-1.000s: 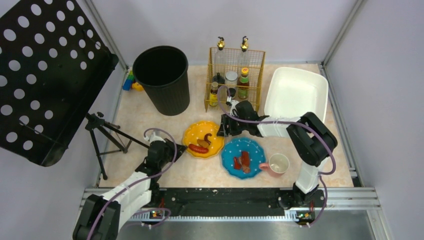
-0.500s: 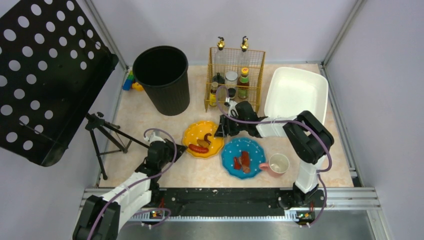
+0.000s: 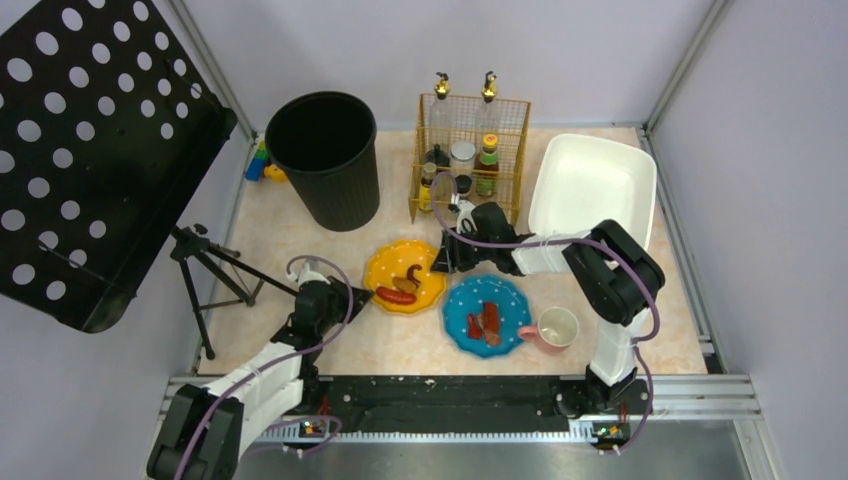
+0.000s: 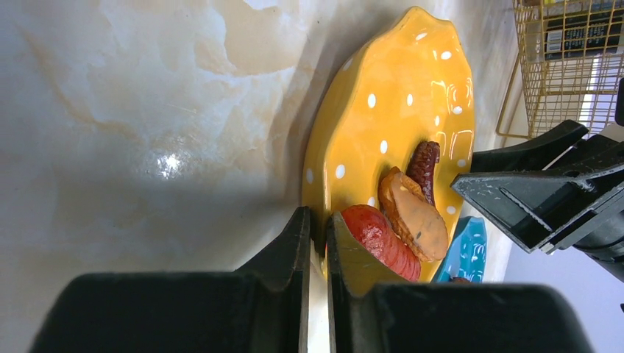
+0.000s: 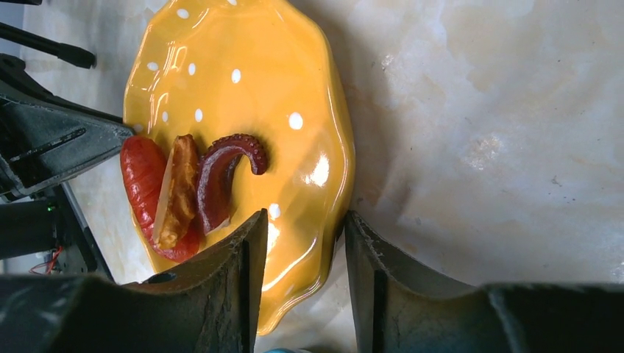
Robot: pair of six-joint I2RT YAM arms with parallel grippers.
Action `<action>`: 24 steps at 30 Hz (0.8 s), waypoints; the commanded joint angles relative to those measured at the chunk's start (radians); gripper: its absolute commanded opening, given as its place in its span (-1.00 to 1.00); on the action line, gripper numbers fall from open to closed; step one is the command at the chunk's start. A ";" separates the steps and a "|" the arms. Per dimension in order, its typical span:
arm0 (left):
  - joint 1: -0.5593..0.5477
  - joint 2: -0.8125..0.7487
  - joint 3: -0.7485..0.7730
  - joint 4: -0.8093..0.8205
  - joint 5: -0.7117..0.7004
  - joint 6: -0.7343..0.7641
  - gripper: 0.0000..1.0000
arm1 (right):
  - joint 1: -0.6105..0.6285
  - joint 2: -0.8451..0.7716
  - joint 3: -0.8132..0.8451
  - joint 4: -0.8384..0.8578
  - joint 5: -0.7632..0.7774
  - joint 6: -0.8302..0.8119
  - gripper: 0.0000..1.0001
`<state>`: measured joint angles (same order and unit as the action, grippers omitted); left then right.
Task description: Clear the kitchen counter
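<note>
Overhead I can see both arms' fingertips at the yellow plate; left end effector, reaching low, is clamped tight on the plate's rim; right end effector straddles the opposite rim, part open, gripping nothing; the worktop lies under the plate.

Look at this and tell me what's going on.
Both arms are at the yellow plate, which lies on the kitchen counter carrying a sausage and an octopus tentacle. The left gripper is shut on one rim; the right gripper straddles the opposite rim, jaws not yet clamped. A blue plate and a pink mug sit nearby.
</note>
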<state>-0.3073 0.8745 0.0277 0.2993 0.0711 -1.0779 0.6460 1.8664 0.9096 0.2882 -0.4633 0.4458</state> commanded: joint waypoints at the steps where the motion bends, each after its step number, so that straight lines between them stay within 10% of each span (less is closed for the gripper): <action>1: -0.007 0.071 -0.124 0.019 0.056 -0.018 -1.00 | 0.023 0.060 -0.017 0.012 -0.137 0.104 -0.20; 24: -0.009 0.086 -0.128 0.034 0.063 -0.010 -1.00 | 0.081 0.068 -0.052 0.261 -0.295 0.239 -0.50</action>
<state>-0.2951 0.9421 0.0254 0.3885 0.0368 -1.0714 0.6353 1.8996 0.8452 0.5030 -0.4950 0.4984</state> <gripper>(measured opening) 0.127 0.351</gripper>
